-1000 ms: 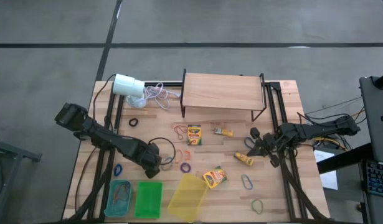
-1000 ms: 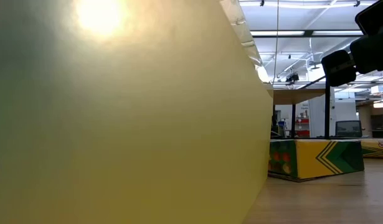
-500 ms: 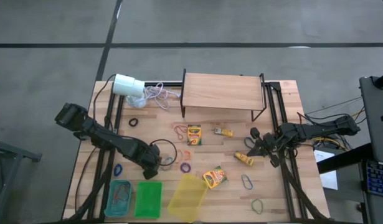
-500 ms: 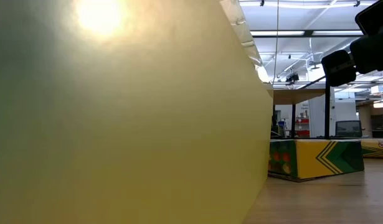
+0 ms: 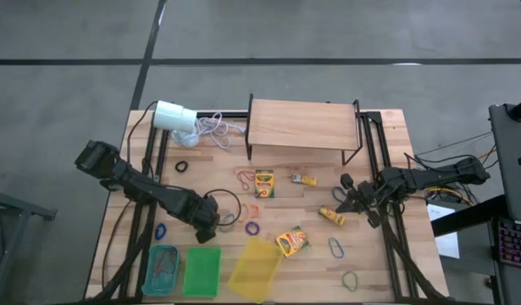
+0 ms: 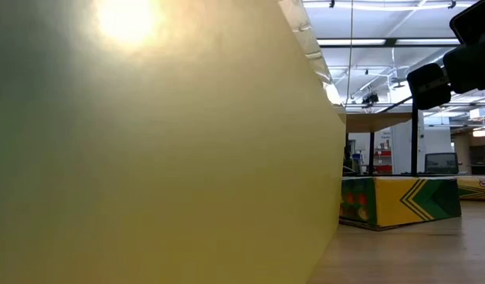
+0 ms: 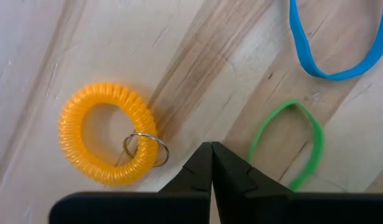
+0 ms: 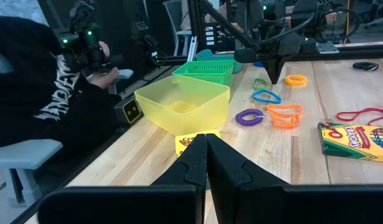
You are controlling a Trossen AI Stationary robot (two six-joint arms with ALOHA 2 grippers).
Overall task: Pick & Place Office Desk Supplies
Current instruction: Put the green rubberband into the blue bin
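Note:
My left gripper points straight down, shut, with nothing between its fingers. Its tip stands over bare wood between an orange coil loop with a key ring and a green rubber band. A blue band lies just beyond. Two crayon boxes and two yellow packets lie flat mid-table. My right gripper waits shut and level above the table's right side. More coloured loops are scattered around.
A teal basket, a green basket and a yellow bin stand along the near edge. A wooden shelf and a white cylinder with cord are at the back. A person in black sits beside the table.

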